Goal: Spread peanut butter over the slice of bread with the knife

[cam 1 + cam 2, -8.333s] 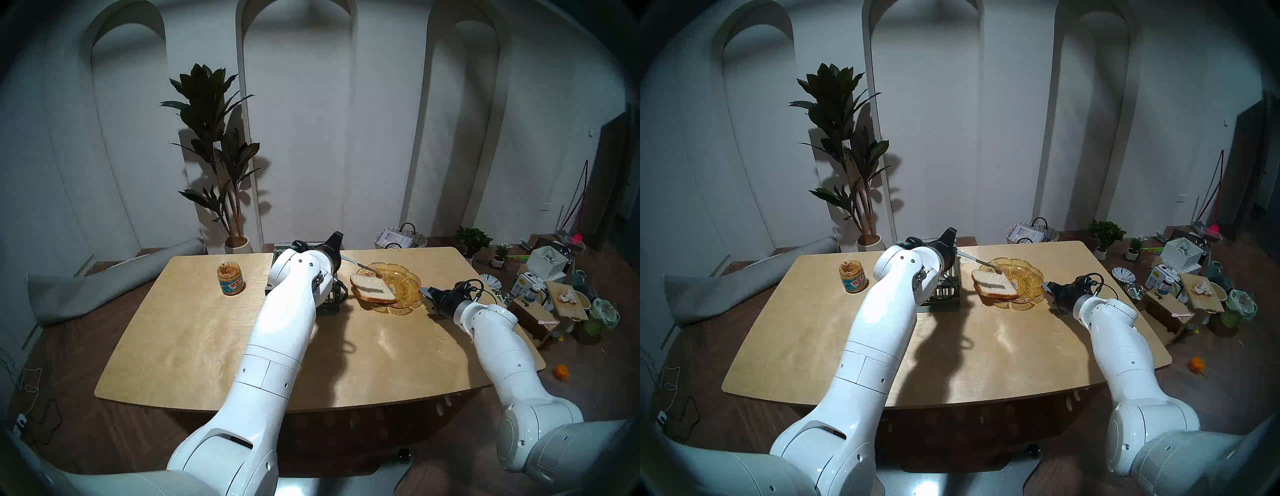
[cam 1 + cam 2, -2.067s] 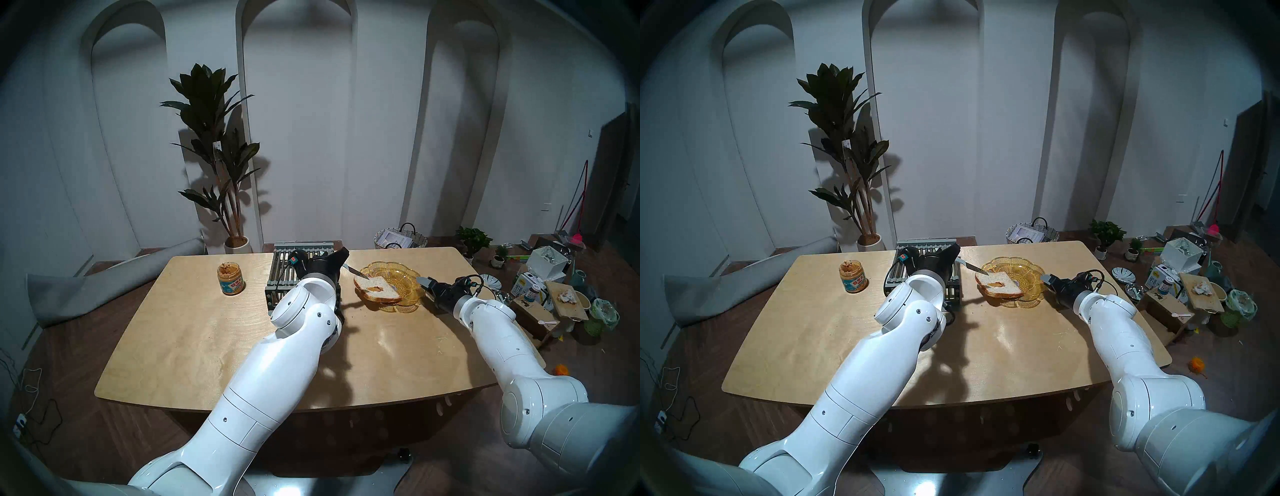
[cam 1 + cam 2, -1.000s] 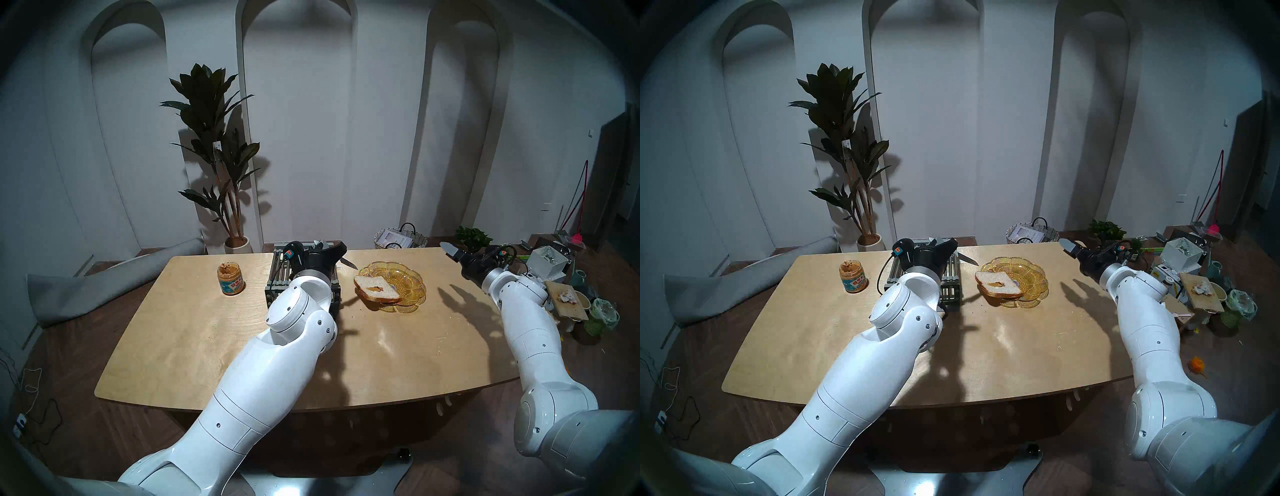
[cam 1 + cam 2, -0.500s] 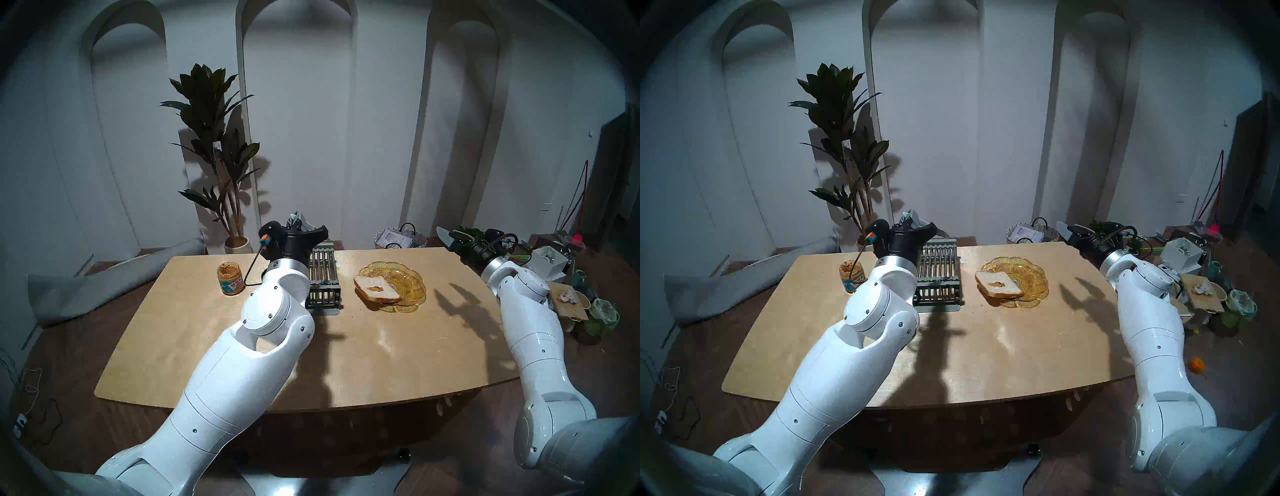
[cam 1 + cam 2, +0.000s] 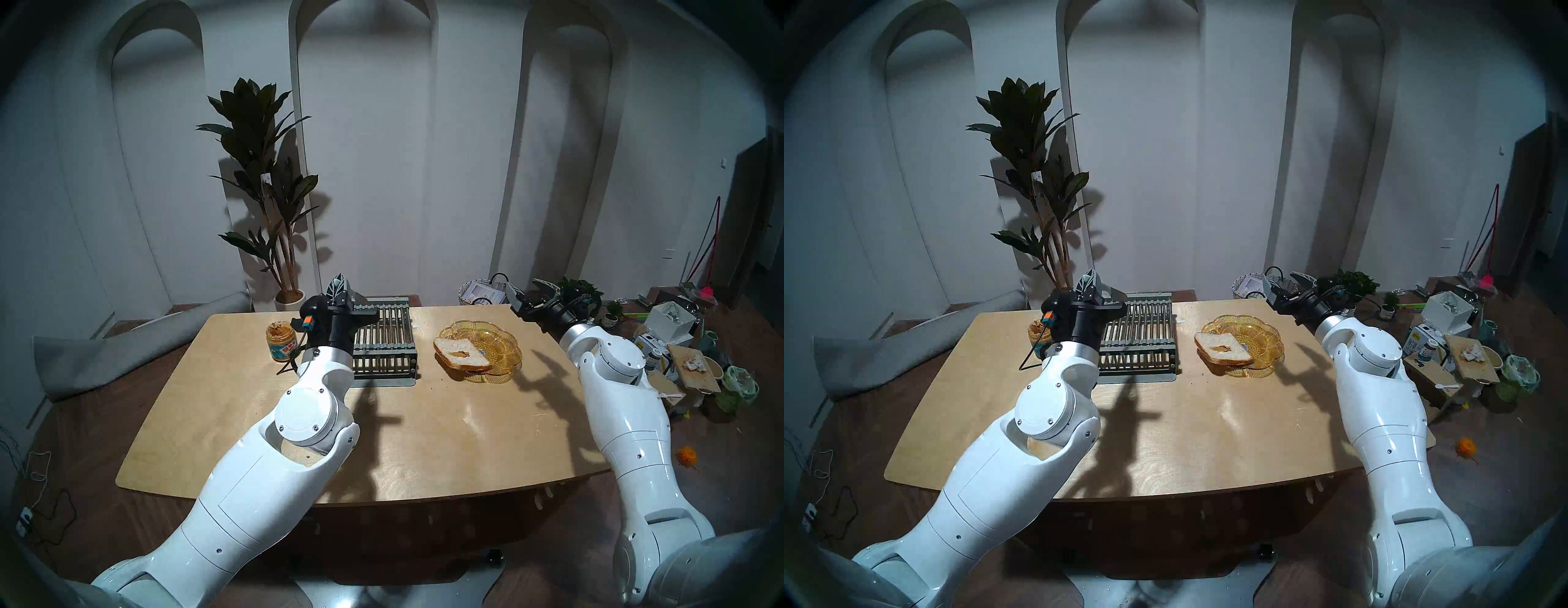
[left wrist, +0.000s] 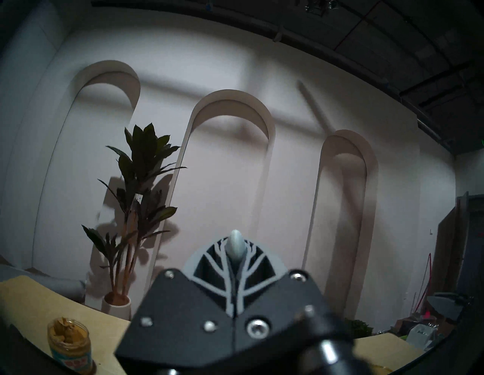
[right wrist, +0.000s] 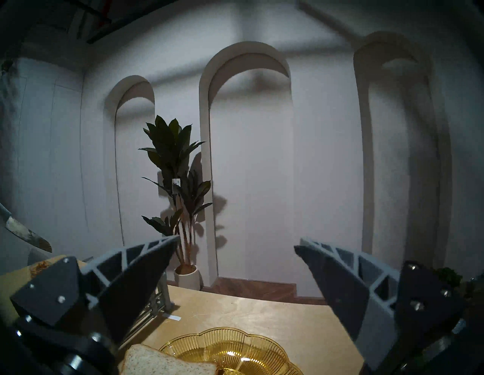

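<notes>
Gripping the knife (image 6: 236,248) by its grey handle, the left gripper (image 5: 344,294) had its fingers pressed together, raised above the table (image 5: 237,407) between the grey rack (image 5: 384,339) and the jar of peanut butter (image 5: 282,341), nearer the rack. Its smeared blade angled down in the right wrist view. Well to the right, the slice of bread (image 5: 461,353) lay on the amber plate (image 5: 505,339) with one small brown smear. To the right of it, the right gripper (image 5: 530,296) hung spread wide, holding nothing. Spreading looked barely begun.
</notes>
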{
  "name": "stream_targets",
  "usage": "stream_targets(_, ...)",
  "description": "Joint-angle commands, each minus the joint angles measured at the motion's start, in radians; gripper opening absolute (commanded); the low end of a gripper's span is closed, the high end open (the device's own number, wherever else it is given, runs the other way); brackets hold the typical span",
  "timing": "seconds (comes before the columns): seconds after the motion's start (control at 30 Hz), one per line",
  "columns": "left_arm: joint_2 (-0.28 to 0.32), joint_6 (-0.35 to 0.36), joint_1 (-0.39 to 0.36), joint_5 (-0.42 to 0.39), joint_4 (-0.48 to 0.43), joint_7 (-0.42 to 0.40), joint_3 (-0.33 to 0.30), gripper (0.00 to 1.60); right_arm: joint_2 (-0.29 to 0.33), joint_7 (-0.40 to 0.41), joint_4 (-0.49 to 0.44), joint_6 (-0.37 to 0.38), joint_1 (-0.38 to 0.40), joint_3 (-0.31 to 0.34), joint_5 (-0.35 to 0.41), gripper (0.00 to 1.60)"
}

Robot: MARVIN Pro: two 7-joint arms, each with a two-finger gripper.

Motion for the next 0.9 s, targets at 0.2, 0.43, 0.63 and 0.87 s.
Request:
stream_targets(0.2,0.018,-0.155,-0.040,0.142,0.116,-0.031,0.020,0.00,-0.097,-0.241,-0.195,-0.091,-0.122,0.029,-0.170,1.60)
stream_targets(0.43,0.006,-0.227,-0.071,0.168,0.186,-0.052,0.036,0.00,-0.157,-0.377,-0.262,-0.001,-0.146,0.014,-0.264,1.60)
stream_targets(0.63,-0.005,-0.253,-0.088,0.173,0.217,-0.058,0.038,0.00,-0.191,-0.428,-0.238,0.100,-0.109,0.001,-0.250,1.60)
stream_targets(0.87,-0.015,-0.269,-0.112,0.167,0.261,-0.080,0.036,0.00,-0.192,-0.422,-0.200,0.206,-0.053,0.004,-0.210,1.60)
